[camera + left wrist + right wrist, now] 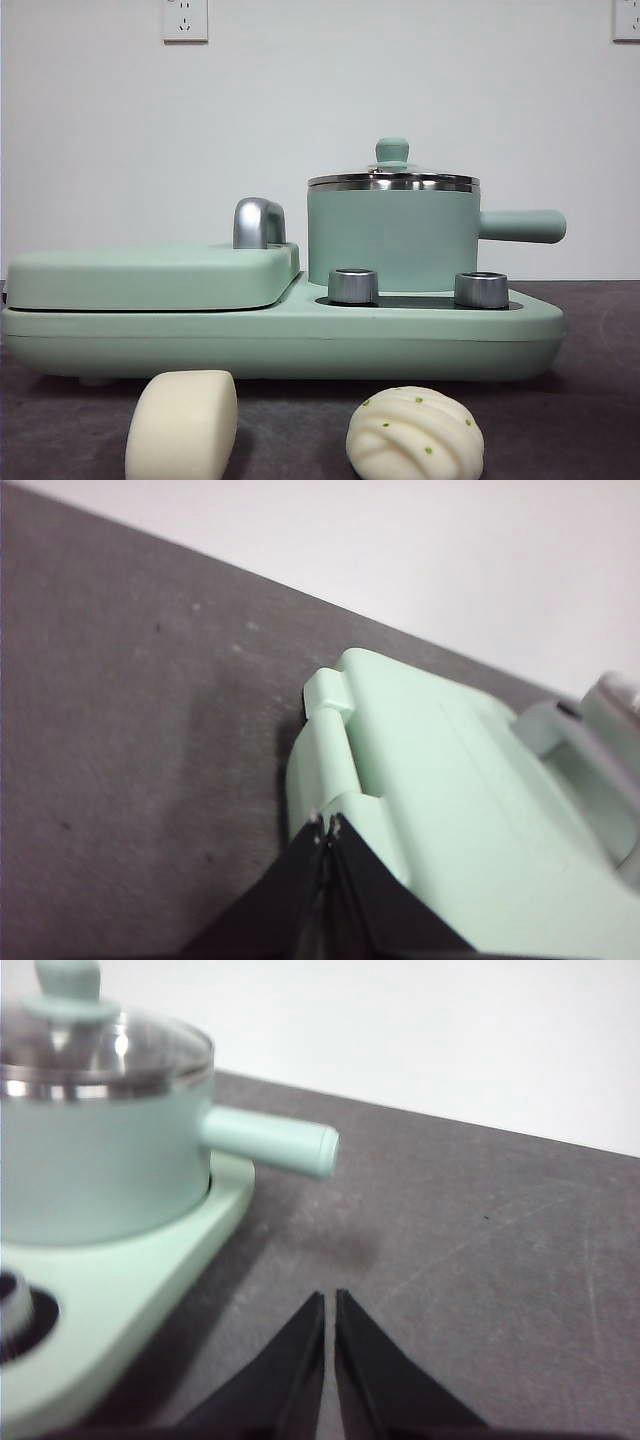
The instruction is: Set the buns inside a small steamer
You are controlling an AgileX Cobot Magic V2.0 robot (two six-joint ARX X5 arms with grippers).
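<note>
While your 2 buns lie on the dark table at the front — the smooth bun [181, 424] to the left, the pleated bun [415, 434] with green flecks to the right, well apart — the small steamer [392, 238] stands behind them on the green cooker base [300, 340], its glass lid [392, 178] on. Beside it sits the closed griddle cover [150, 277]. Your left gripper [327, 827] hangs over that cover's hinged end, jaws pressed together and empty. Your right gripper [329, 1297] hovers over bare table near the steamer handle [270, 1141] — jaws nearly touching, holding nothing.
</note>
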